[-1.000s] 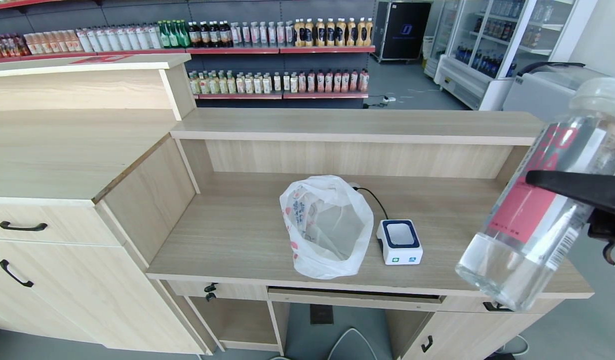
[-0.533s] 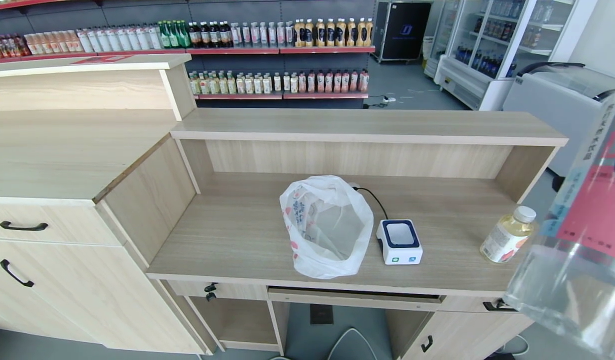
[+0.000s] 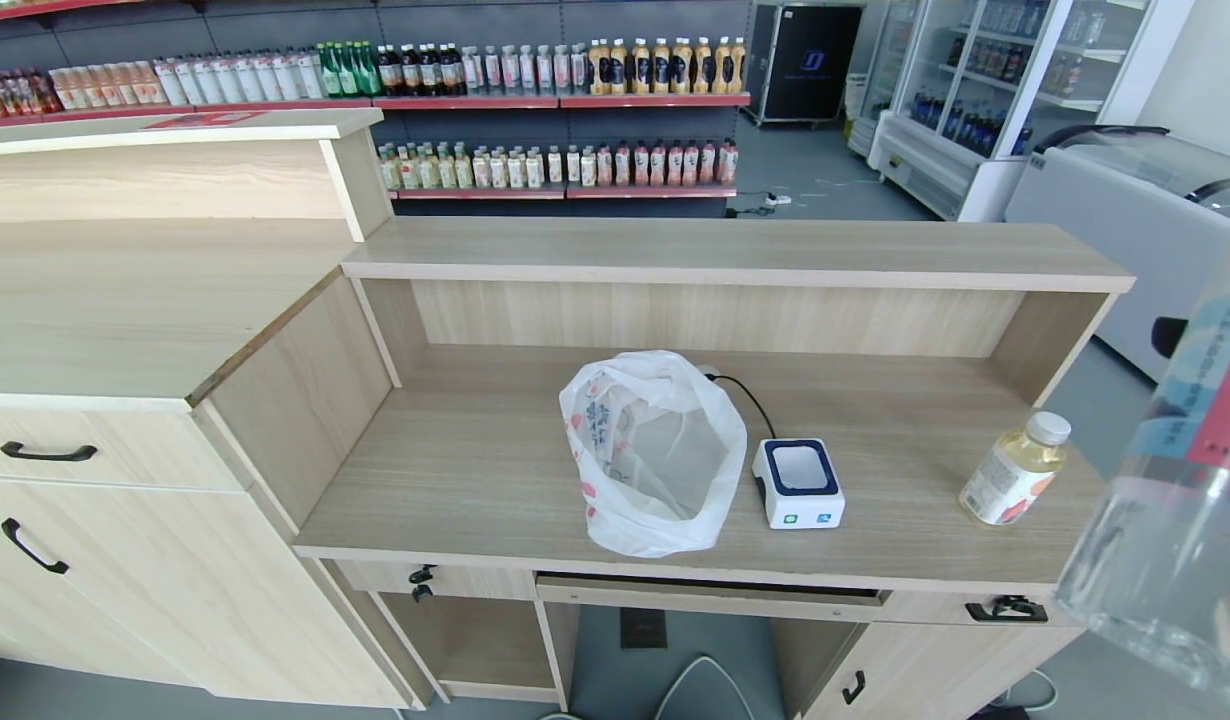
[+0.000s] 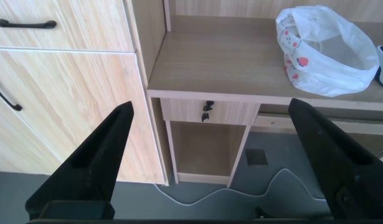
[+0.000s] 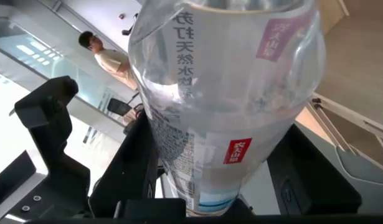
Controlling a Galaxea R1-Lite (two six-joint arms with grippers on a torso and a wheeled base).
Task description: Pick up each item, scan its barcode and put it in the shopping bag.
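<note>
Since 1 s ago the soda bottle [image 3: 1175,520] has swung right and out toward the near right edge of the head view. That uncovers a 2nd, small bottle [image 3: 1015,470] on the counter.

- Counter [image 3: 475,470]: light wood desk with a raised far ledge.
- Shopping bag [image 3: 605,440]: thin white plastic, slumped at mid counter with its mouth open toward the near side. It is floppy, so I expect the rim to fold if nudged.
- Soda bottle: held up off the counter, right of and nearer than the desk's right end, tilted, with clear liquid inside. It is well apart from the scanner.
- Right gripper [image 5: 219,186]: clamped on the soda bottle [image 5: 222,81], with black fingers on both sides of the body.
- Scanner [image 3: 799,482]: small white box with its window facing up, just right of the bag, its cable running to the far side.
- Small bottle: upright near the right end, pale yellow drink, white cap.
- Left gripper [image 4: 211,106]: jaws wide apart with nothing between them, hanging low, left of and nearer than the desk, facing the cabinet fronts.

Handling (judgement): the soda bottle looks fairly heavy with liquid. Its wall is smooth, slick plastic that gives under a squeeze, so take it at mid-body on the label band, not the neck. The barcode side is not readable here.
</note>
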